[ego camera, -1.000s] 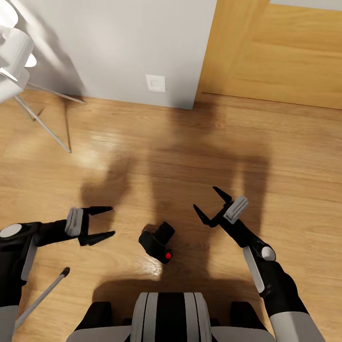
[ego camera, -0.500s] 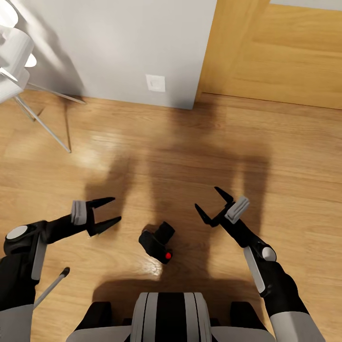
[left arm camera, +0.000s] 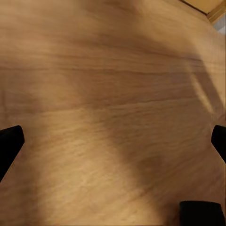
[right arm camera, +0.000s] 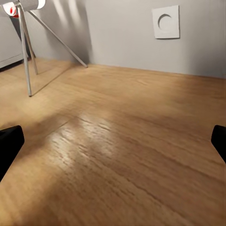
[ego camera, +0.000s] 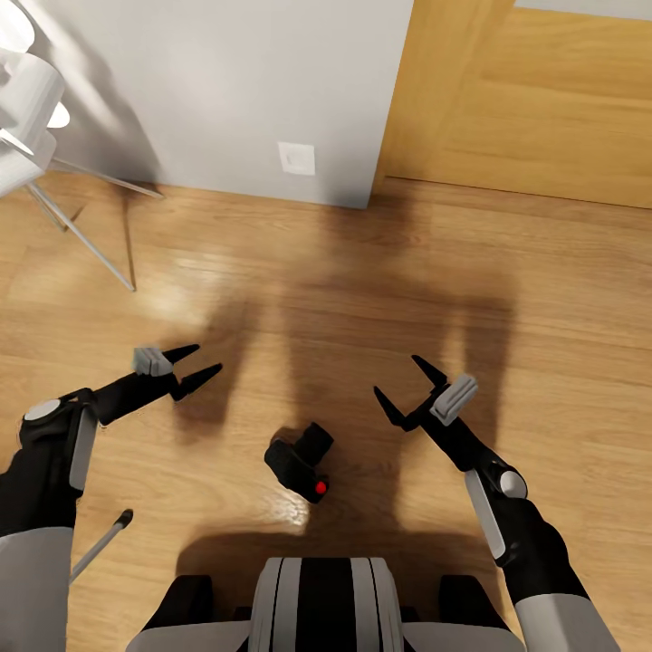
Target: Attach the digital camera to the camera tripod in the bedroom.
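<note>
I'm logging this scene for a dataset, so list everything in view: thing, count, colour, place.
digital camera: one, black with a red button, lying on the floor between the arms, just ahead of the robot's base.
white lamp: one, white with thin metal legs, far left by the wall.
wall plate: one, white, low on the grey wall.
door: one, light wood, far right.
floor: light wood planks.
thin rod: one, silver with a black tip, near left, by the left arm.
left gripper: one, black, open, above the floor left of the camera.
right gripper: one, black, open, right of the camera.
</note>
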